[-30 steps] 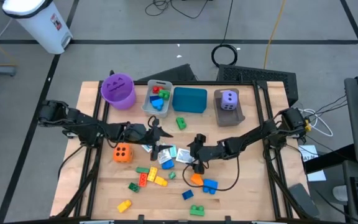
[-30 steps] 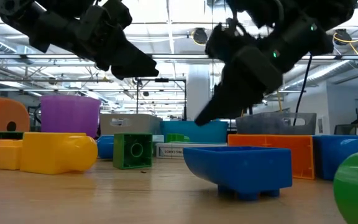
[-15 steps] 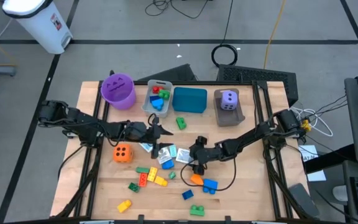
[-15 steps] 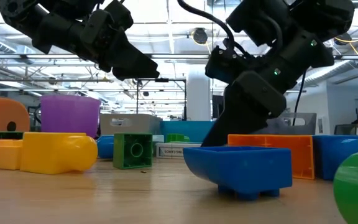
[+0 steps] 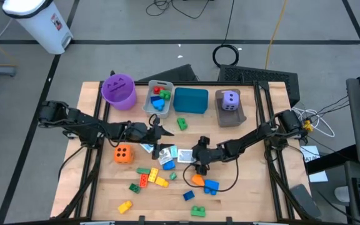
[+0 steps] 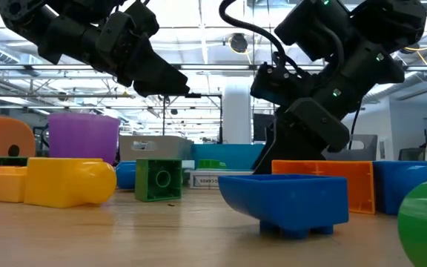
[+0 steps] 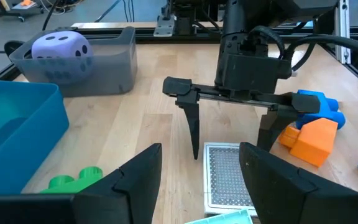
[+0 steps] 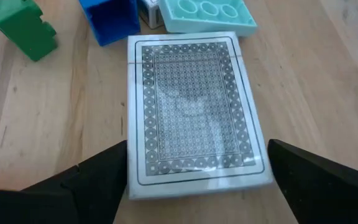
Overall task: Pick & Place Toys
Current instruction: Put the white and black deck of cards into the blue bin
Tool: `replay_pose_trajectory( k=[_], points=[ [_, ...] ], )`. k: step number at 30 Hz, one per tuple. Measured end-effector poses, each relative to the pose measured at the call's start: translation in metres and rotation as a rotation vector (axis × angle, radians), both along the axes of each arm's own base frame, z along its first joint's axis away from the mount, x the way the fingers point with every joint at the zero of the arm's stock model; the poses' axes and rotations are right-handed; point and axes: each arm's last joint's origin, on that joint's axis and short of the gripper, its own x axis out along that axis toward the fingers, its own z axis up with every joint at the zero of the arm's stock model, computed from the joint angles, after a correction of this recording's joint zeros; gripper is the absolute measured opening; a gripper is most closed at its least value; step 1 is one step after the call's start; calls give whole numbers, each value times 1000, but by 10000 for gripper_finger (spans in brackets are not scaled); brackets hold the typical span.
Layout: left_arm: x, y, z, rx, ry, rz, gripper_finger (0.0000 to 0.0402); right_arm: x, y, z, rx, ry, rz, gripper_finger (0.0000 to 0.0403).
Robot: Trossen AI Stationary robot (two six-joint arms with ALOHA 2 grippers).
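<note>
Right pincer [image 7: 229, 134], jaws spread to their widest and empty, poised at a tilt over a patterned card [image 8: 194, 112] box lying on the table [image 5: 255, 181] near its middle; one finger stands either side of the box. A sound grasp calls for lowering until both tips meet the table, squaring them to the box's long edges, then closing slowly so the card box does not skid or tip. An orange brick [image 7: 312, 140] and blue brick [image 7: 319, 102] lie just beside. Left pincer [image 5: 158, 132], half open, holds nothing visible and hovers near. Whether the fingertips touch the table cannot be told.
</note>
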Motion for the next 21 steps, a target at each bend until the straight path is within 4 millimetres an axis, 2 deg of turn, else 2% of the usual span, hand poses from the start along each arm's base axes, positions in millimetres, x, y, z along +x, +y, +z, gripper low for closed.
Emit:
replay_pose_trajectory(
  k=[8, 14, 21],
  points=[
    [0, 0, 0, 1, 0, 0, 223, 1, 0, 1, 17, -30, -6, 311],
    [0, 0, 0, 3, 0, -1, 223, 2, 0, 2, 13, -42, 3, 319],
    [1, 0, 2, -6, -20, 2, 223, 0, 0, 22, -42, -87, 61, 313]
  ],
)
